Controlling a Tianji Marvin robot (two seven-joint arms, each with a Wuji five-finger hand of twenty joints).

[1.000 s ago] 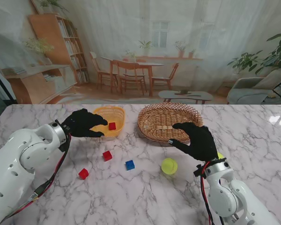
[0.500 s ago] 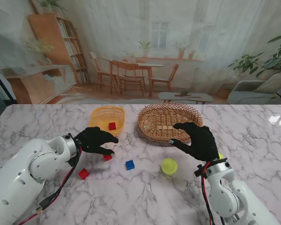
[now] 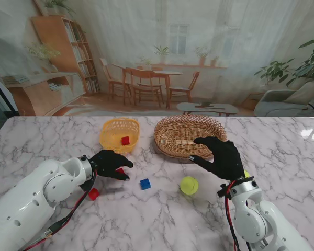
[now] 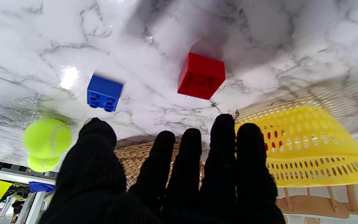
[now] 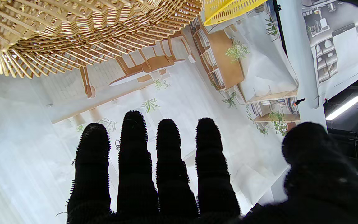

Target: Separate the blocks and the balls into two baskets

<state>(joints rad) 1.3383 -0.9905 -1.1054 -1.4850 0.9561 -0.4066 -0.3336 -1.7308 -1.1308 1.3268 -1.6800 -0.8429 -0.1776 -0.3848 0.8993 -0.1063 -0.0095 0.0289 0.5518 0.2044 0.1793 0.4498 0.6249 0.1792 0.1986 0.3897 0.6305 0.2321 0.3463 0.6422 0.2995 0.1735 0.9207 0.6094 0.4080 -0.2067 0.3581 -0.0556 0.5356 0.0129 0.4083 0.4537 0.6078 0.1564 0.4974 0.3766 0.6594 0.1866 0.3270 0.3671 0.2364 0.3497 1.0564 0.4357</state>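
My left hand (image 3: 111, 163) hovers open just over a red block (image 3: 120, 170), which shows past the fingertips (image 4: 222, 124) in the left wrist view as a red block (image 4: 201, 76) lying free on the marble. A second red block (image 3: 93, 194) lies beside my left forearm. To the right lie a blue block (image 3: 145, 183) and a yellow ball (image 3: 189, 185). Another ball (image 3: 246, 173) peeks out behind my right hand (image 3: 222, 157), which is open and raised near the wicker basket (image 3: 188, 137). The yellow basket (image 3: 113, 134) holds a red block (image 3: 125, 140).
Both baskets stand side by side at the far middle of the marble table (image 3: 282, 151). The left wrist view shows the blue block (image 4: 104, 93), two balls (image 4: 47, 137) and the yellow basket (image 4: 306, 146). The right wrist view shows the wicker basket (image 5: 89, 28) rim.
My left hand has come back from the yellow basket toward me and lowered over the red block. The right hand and all the loose things have stayed put.
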